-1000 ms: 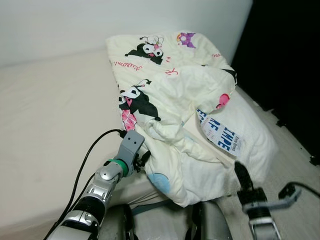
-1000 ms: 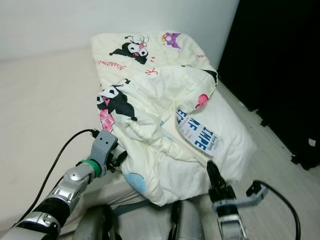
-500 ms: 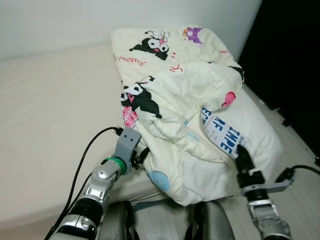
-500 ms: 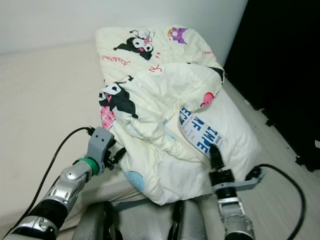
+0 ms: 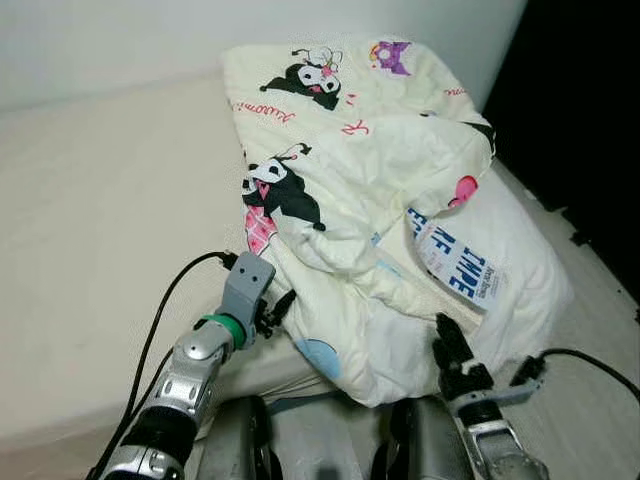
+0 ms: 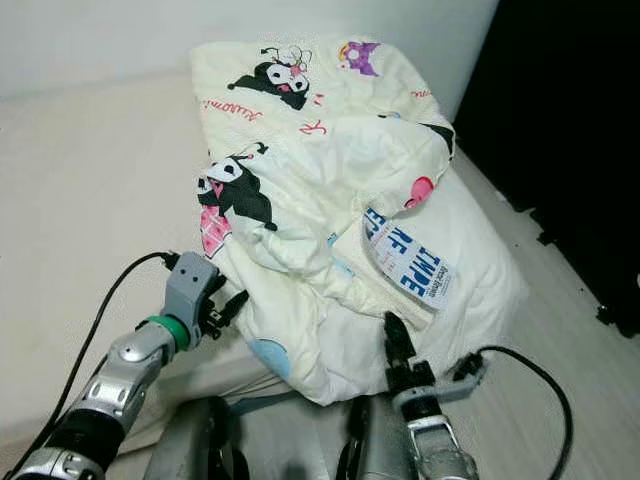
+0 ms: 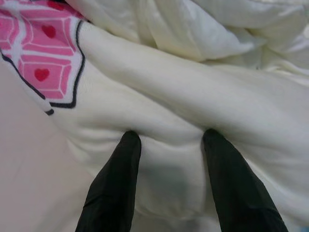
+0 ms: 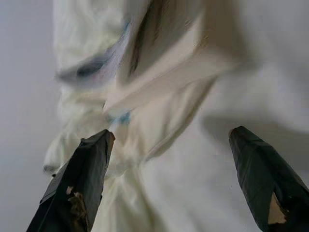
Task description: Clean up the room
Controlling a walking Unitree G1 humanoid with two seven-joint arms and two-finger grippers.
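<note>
Two grippers at crumpled blanket (image 5: 370, 230) on bed (image 5: 100, 220): left gripper (image 7: 169, 140) half-open, tips pressing fabric; right gripper (image 8: 169, 145) wide open, empty, view blurred.

A bed (image 5: 90, 230) with a plain cream sheet runs along the white wall. On its right half lies a crumpled cream duvet (image 5: 360, 200) printed with black-and-pink cartoon figures, bunched up and spilling over the near edge. A white paperback book with blue letters lies on its folds.
</note>
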